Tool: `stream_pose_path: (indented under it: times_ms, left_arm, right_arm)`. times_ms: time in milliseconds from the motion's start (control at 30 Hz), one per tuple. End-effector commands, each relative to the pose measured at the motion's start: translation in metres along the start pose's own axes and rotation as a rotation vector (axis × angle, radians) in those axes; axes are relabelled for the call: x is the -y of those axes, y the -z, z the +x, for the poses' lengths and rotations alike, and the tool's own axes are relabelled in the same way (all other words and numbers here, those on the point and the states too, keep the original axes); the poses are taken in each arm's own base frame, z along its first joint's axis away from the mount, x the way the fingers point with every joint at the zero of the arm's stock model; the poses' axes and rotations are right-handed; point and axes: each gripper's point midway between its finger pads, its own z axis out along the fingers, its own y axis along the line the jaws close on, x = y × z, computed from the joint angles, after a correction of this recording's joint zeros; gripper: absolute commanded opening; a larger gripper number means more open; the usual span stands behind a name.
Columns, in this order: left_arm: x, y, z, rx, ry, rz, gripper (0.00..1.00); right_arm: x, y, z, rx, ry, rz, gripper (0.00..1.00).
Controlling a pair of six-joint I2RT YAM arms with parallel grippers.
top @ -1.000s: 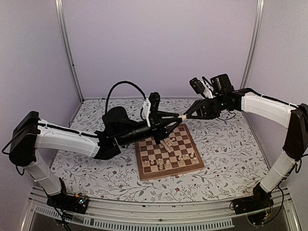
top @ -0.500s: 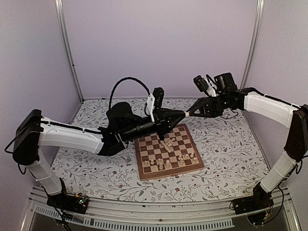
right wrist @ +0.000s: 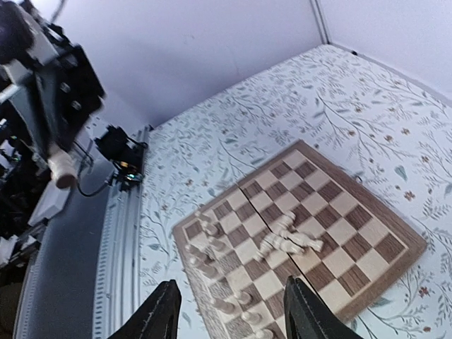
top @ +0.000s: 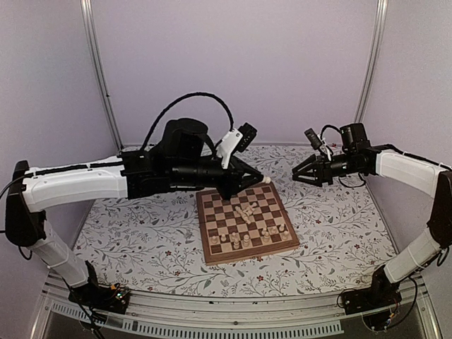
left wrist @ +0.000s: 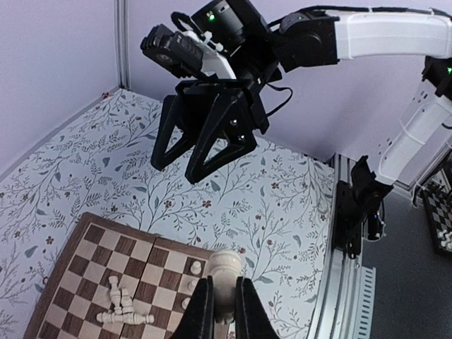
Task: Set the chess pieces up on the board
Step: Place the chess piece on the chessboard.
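Observation:
The board (top: 248, 256) lies mid-table with a brown border. Several cream chess pieces (top: 247, 239) stand in a row along its near edge, and a few more (top: 245, 212) lie toppled in its middle. My left gripper (top: 263, 182) hangs above the board's far right corner, shut on one cream chess piece (left wrist: 224, 268) whose round head sticks out past the fingertips. My right gripper (top: 297, 175) is open and empty in the air, to the right of that piece and apart from it. In the right wrist view the toppled pieces (right wrist: 289, 240) show beyond the tip of my open right gripper's (right wrist: 233, 314) right-hand finger.
A floral tablecloth (top: 141, 240) covers the table around the board. Pale walls and metal corner posts (top: 99, 78) close in the back and sides. A metal rail (top: 233, 311) runs along the near edge by the arm bases.
The piece has passed from the right gripper to the left. The left shut on it; the right opened and drew back to the right.

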Motion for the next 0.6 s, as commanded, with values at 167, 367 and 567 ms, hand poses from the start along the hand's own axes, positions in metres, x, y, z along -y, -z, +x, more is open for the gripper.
stream_pose_path:
  times_ms: [167,367,567]
  left_arm:
    - [-0.027,0.047,0.123,-0.745,0.075,-0.169,0.00]
    - [-0.034,0.046,0.178,-0.979,0.129,-0.192,0.00]
    - [-0.039,0.039,0.212,-1.083,0.130,-0.192,0.00]
  right_arm:
    - [0.047,0.005,0.024,-0.118,0.144,0.289,0.54]
    - [0.047,0.002,0.034,-0.142,0.144,0.271,0.54]
    - [0.045,0.002,0.037,-0.154,0.162,0.260,0.52]
